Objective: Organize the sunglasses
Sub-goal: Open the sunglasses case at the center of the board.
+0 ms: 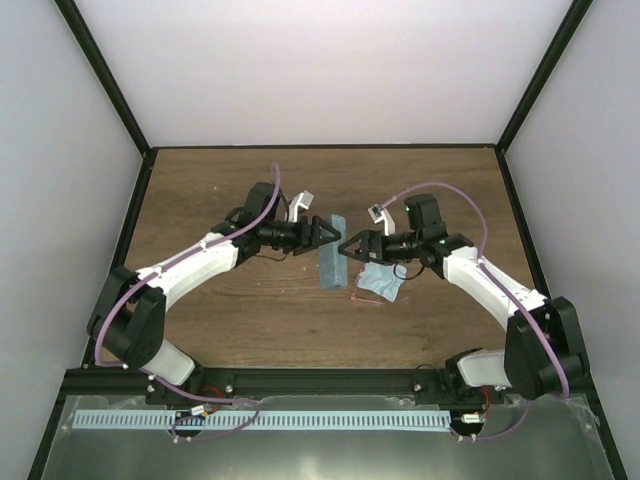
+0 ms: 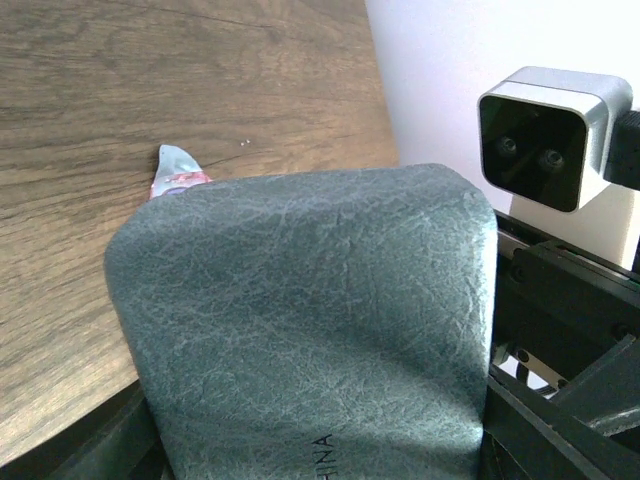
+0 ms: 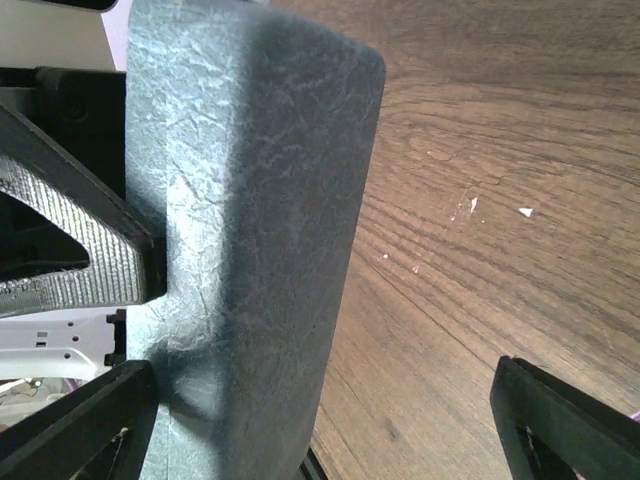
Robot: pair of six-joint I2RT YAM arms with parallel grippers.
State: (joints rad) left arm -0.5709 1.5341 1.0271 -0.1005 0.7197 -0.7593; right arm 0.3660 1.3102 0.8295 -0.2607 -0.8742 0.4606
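The sunglasses (image 1: 360, 296) are hardly seen: only a thin pinkish-red bit is shown by the blue cloth (image 1: 383, 280), just below the middle of the top view. They are judged light and easy to bend, so the frame's middle should be pinched softly. Further back, the right claw (image 1: 347, 247) is held wide open beside the case (image 1: 333, 262), which is gripped by the left claw (image 1: 328, 232).

Both arms reach inward; left pincer (image 1: 327, 232) gripping; right pincer (image 1: 346, 248) spread wide.

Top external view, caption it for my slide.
Left tool holds teal glasses case, right tool open around it, light-blue cloth alongside.
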